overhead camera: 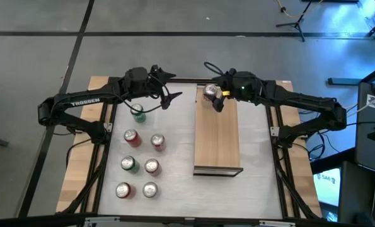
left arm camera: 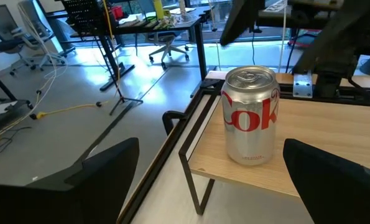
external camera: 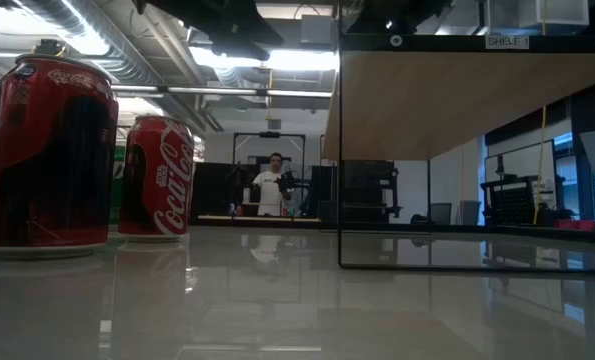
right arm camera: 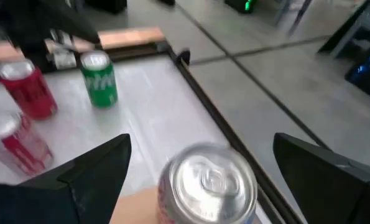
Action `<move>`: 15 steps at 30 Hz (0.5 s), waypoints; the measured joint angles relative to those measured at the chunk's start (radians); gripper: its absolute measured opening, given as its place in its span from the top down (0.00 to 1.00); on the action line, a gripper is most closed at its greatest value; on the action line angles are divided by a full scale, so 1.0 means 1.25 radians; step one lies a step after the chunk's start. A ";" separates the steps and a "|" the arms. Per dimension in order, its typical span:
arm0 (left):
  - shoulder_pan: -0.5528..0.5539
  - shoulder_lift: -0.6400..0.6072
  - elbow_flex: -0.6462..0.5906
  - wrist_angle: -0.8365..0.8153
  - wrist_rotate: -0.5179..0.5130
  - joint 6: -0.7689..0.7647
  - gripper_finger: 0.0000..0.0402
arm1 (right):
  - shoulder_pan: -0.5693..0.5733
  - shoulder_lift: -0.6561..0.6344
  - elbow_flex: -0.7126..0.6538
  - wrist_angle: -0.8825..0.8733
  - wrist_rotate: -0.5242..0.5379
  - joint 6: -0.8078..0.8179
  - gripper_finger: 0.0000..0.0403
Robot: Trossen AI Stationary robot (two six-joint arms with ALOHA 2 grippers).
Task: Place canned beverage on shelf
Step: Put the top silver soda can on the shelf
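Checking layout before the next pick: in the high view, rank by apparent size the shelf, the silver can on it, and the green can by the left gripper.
1. The shelf, by far the largest.
2. The silver can and green can look about alike; I won't rank them.

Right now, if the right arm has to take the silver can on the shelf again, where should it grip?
Grip the upright silver can across its round sidewall at mid-height, coming level from the right tool's side. It stands at the shelf's far end near the edge, so close gently.
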 joint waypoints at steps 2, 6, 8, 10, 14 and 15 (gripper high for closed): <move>0.000 0.000 0.000 0.000 0.000 0.000 0.03 | 0.000 0.013 0.000 -0.017 0.000 0.001 0.04; 0.000 0.000 0.000 -0.003 0.000 0.000 0.03 | 0.000 0.037 -0.001 -0.024 0.003 0.001 0.04; 0.000 0.000 0.000 -0.006 0.000 0.000 0.03 | 0.000 0.049 -0.001 -0.023 0.017 0.001 0.04; 0.000 0.000 0.000 -0.008 0.000 -0.002 0.03 | 0.000 0.059 -0.001 -0.025 0.023 0.001 0.04; 0.000 0.000 0.000 -0.008 0.000 -0.004 0.03 | -0.001 0.070 -0.001 -0.027 0.023 0.001 0.04; 0.000 0.000 0.000 -0.008 0.000 -0.004 0.03 | 0.000 0.070 -0.001 -0.027 0.023 0.001 0.04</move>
